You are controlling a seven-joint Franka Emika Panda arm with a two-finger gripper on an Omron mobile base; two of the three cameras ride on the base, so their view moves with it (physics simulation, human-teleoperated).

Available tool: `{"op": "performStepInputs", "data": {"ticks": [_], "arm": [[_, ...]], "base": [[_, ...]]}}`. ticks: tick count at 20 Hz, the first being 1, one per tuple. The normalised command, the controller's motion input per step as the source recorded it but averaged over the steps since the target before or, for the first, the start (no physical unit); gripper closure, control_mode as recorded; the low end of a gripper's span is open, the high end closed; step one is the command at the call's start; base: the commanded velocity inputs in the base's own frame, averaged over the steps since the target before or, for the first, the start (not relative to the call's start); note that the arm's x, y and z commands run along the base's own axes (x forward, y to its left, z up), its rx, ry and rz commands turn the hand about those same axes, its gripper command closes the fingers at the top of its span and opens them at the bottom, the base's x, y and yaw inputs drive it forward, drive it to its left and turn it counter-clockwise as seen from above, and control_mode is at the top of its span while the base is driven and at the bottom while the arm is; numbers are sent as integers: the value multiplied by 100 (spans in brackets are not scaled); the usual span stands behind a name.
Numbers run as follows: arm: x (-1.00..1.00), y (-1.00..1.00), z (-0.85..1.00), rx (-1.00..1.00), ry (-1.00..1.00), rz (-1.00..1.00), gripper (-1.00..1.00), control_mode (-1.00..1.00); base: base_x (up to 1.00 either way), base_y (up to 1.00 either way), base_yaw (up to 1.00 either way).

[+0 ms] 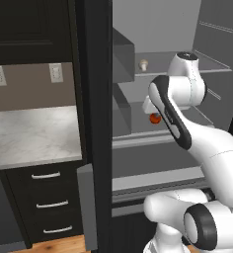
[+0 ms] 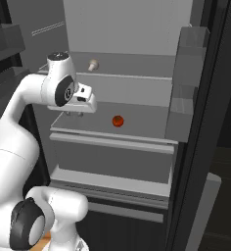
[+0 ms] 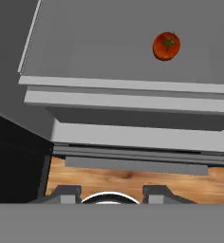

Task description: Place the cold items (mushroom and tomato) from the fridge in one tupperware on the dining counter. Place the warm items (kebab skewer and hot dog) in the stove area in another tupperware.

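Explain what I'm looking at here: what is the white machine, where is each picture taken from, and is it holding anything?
It is a white robot arm on a driving base, reaching into an open fridge. Two pictures come from cameras on the base, behind the arm to its left and right. The third looks along the tool from the hand. A tomato sits on the middle shelf, a mushroom on the shelf above. The tool hangs in front of the middle shelf, to the tomato's left, with nothing between its fingers.
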Motion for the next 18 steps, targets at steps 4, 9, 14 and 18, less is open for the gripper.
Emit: {"op": "performStepInputs", "data": {"ticks": [4, 9, 14, 18], "arm": [[-5, -8, 7, 8, -7, 0, -100, -100], [0, -18, 65, 22, -31, 1, -100, -100], [4, -1, 91, 2, -13, 0, -100, -100], [12, 0, 80, 0, -2, 0, -100, -100]], "base": [[0, 0, 0], [0, 0, 0], [0, 0, 0], [0, 0, 0]]}}
